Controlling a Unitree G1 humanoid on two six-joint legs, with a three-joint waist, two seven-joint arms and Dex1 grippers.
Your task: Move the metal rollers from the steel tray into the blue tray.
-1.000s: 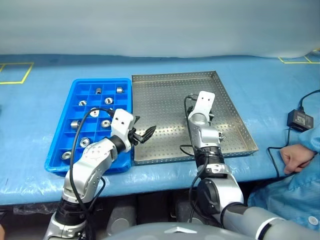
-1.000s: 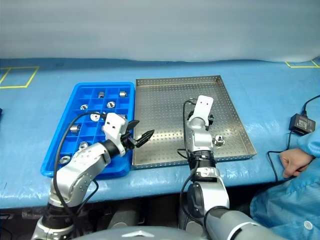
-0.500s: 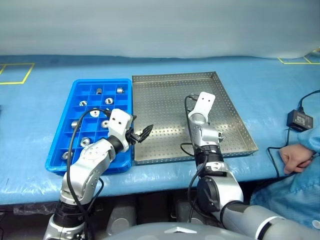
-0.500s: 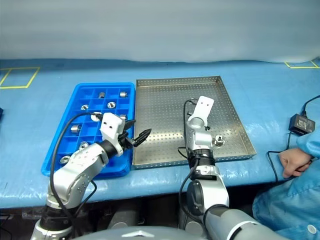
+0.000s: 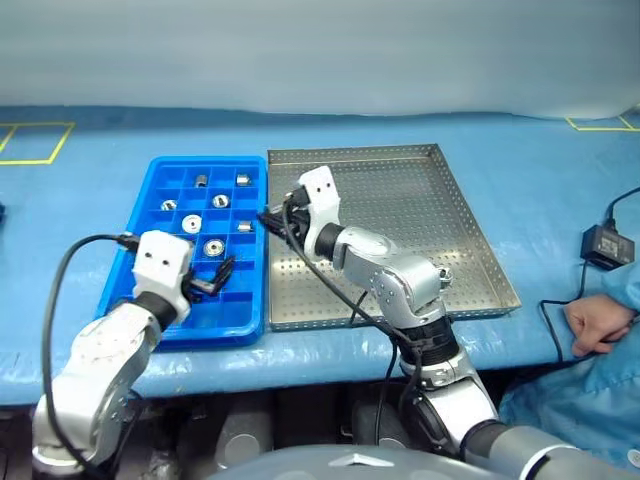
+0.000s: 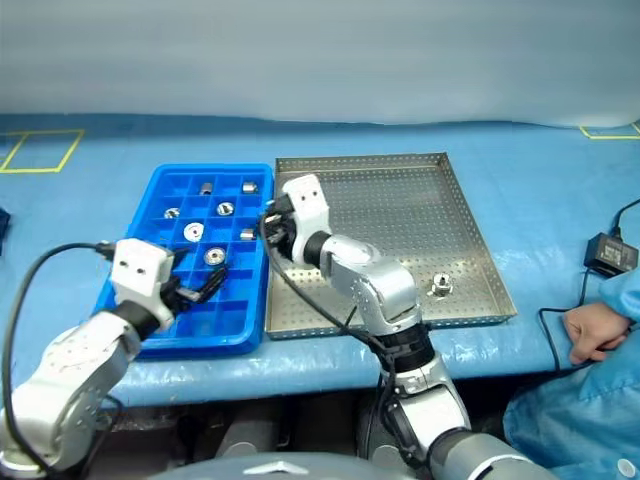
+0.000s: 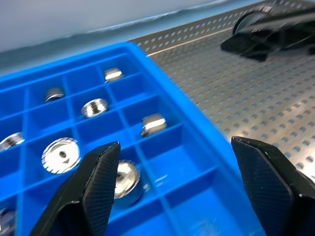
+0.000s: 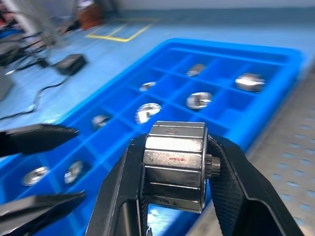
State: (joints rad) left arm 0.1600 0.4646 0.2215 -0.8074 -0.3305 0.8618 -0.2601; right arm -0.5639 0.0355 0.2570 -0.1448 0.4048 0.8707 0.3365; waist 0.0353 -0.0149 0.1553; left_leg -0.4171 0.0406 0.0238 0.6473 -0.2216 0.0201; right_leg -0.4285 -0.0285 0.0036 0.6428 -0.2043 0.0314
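A bright blue tray (image 5: pixel 150 262) of small square compartments is sitting on a blue table (image 5: pixel 90 200), with a steel tray (image 5: pixel 440 215) touching its right side. In the head views, the right gripper (image 5: pixel 268 215) is reaching leftward across the steel tray, its tip hanging over the seam between the two trays. The right wrist view is showing what the head views are hiding: both black fingers (image 8: pixel 120 196) are clamping a ridged metal roller (image 8: pixel 174 164) above the blue tray's right rim. The left gripper (image 5: pixel 218 277) is hovering over the near part of the blue tray, jaws spread wide and holding nothing, as its wrist view makes plain. Several metal rollers (image 5: pixel 212 247) are lying in the blue tray's far and middle compartments. One roller (image 6: pixel 437 288) is sitting in the steel tray near its near-right corner. A person's hand (image 5: pixel 592 328) is resting at the table's near-right edge, beside a black power adapter (image 5: pixel 606 245).
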